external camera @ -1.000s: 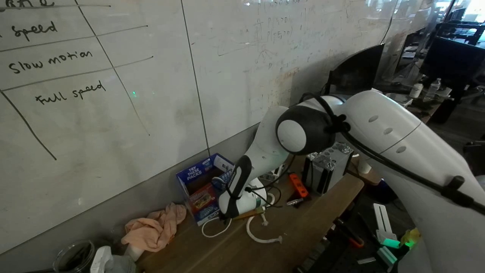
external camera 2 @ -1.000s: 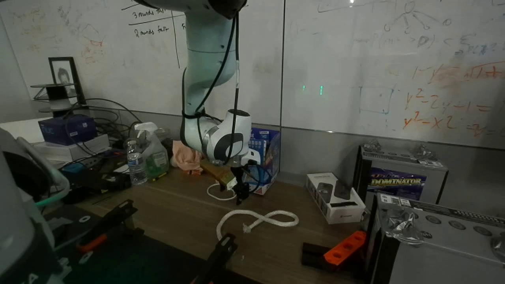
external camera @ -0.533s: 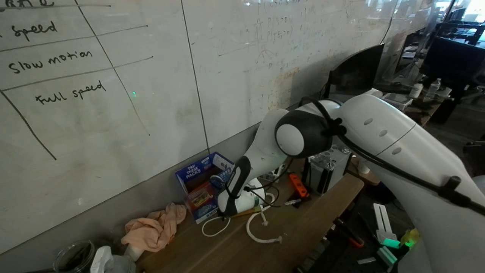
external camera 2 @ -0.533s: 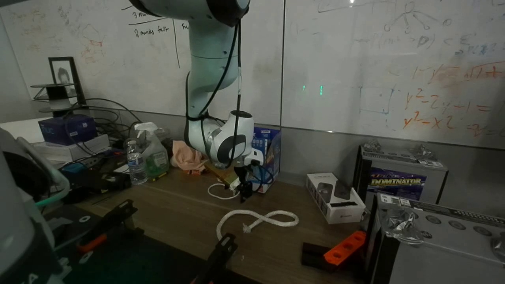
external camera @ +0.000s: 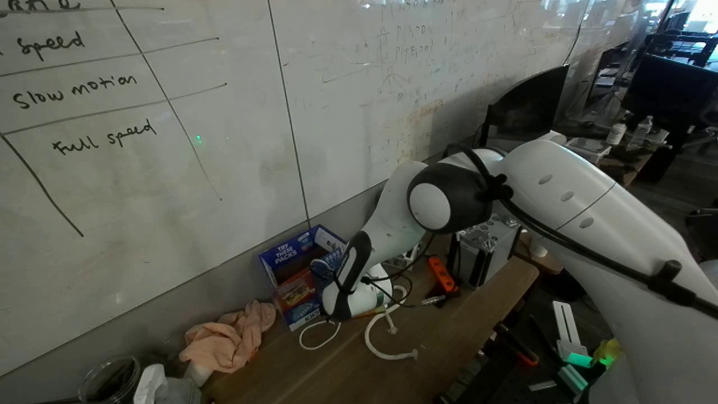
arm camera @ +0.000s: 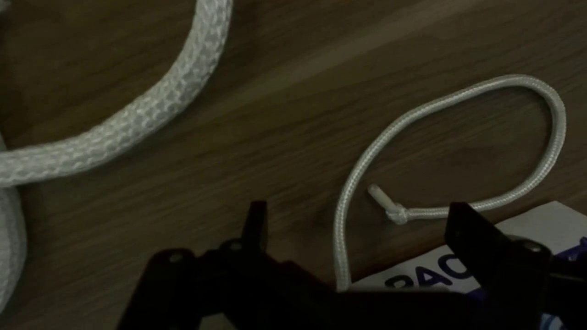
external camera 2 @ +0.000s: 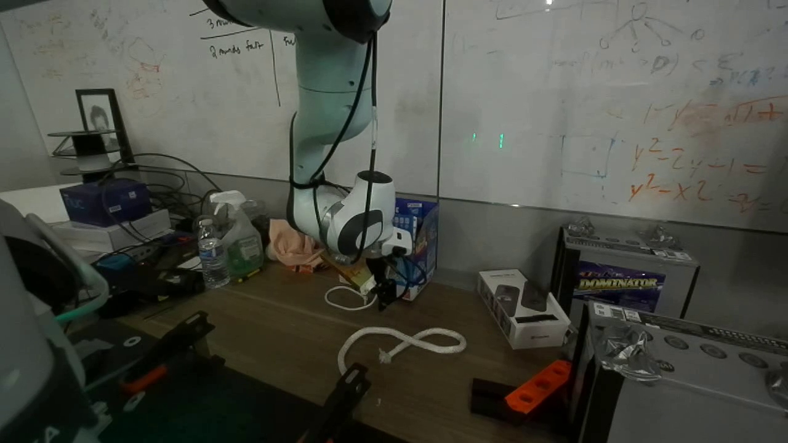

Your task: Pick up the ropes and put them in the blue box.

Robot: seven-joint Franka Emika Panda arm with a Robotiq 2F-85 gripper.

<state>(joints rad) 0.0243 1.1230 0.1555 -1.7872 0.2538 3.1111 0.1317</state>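
Blue box (external camera: 285, 255): upright on the table (external camera 2: 277, 320) below the whiteboard (external camera: 353, 134); raised panel lettered TRY THESE PACKS in white capitals. In the wrist view, dark letters PAC on a white panel, the remainder covered.
Thin rope (arm camera: 458, 95): white, looped on the table just beside the blue box, knotted near its end.
Thick rope (external camera 2: 409, 340): white, braided, on the table, curved and crossing itself; outside the blue box and apart from the thin rope.
Gripper (arm camera: 359, 217): fingers wide apart in the wrist view, a strand of the thin rope visible between them; whether the fingertips reach its level cannot be told.
Arm (external camera: 566, 185): white and black, bent over the table, covering part of the blue box in both exterior views.
Black words (external camera: 104, 84): "Speed", "Slow motion" and "Full speed", set in ruled rows on the whiteboard in an exterior view.
Orange formulas (external camera 2: 686, 191): on the whiteboard, y² legible, the rest uncertain.
Rear grey case (external camera 2: 680, 277): bears a purple sticker (external camera 2: 619, 286) reading DOMINATOR in yellow; the line above it is too small to read.
Dark blue carton (external camera 2: 92, 206): marked nuc, resting on white boxes (external camera 2: 114, 235).
White carton (external camera 2: 538, 334): near the rear grey case; lettering too small to read.
Water bottle (external camera 2: 212, 258): upright just beside the spray bottle (external camera 2: 244, 246); print on both labels too small to read.
Pink cloth (external camera: 227, 339): crumpled on the table, near the blue box.
Orange block (external camera 2: 538, 387): just beside the front grey case (external camera 2: 677, 400).
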